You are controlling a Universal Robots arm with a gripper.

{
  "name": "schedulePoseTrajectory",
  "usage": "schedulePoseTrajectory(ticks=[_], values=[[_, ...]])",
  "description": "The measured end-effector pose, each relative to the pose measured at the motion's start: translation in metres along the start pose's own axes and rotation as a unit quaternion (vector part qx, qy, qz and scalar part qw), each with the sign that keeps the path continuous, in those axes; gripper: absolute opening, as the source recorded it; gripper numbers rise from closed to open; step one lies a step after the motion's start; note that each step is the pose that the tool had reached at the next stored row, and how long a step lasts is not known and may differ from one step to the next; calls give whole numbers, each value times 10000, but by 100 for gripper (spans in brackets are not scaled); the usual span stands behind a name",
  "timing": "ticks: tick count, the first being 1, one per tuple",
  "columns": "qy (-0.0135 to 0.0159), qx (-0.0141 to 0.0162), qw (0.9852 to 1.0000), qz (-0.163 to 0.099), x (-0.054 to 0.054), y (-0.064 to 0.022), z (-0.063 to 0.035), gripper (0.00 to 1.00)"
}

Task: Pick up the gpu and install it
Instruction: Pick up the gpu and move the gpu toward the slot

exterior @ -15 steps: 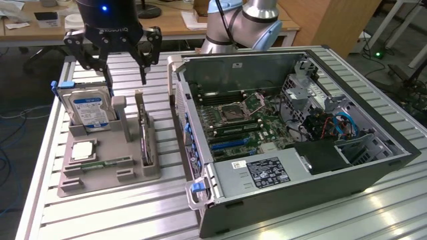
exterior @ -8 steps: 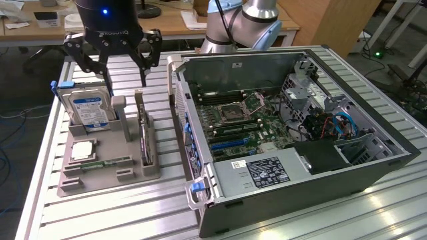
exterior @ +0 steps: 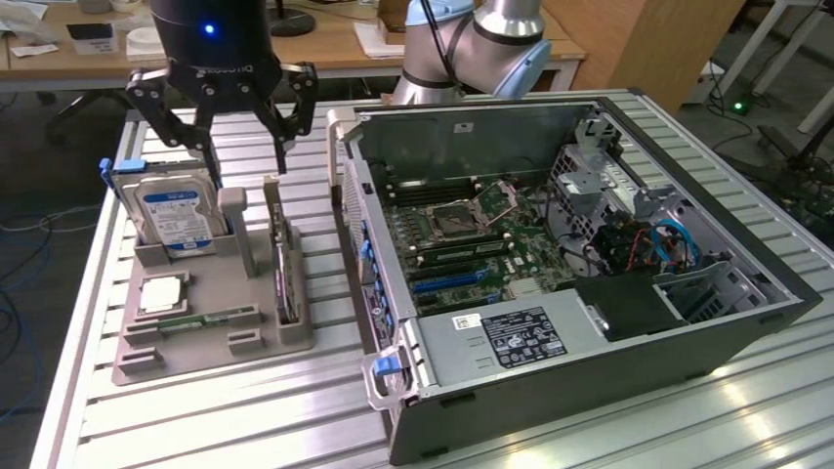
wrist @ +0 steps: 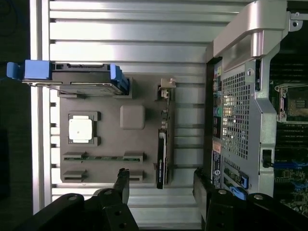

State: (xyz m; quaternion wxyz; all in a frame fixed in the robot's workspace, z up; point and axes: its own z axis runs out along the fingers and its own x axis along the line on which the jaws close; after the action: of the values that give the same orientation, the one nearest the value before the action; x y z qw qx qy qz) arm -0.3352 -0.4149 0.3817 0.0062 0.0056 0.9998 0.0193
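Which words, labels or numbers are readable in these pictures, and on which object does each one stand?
Nothing reads with certainty.
Lettering on the claw body: upside down, blurred.
Blue-white label on the hard drive: too small.
Black label on the power supply: too small.
Stickers on the computer case rear: too small.

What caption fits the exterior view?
Gripper, jaws open, above the gpu standing edgewise in its holder, beside the open computer case.
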Motion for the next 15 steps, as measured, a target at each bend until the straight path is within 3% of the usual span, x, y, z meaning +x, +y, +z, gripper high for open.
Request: schedulePoseTrajectory(ticks=[15], values=[[0,0,10000,0,-2,-6,106,65]])
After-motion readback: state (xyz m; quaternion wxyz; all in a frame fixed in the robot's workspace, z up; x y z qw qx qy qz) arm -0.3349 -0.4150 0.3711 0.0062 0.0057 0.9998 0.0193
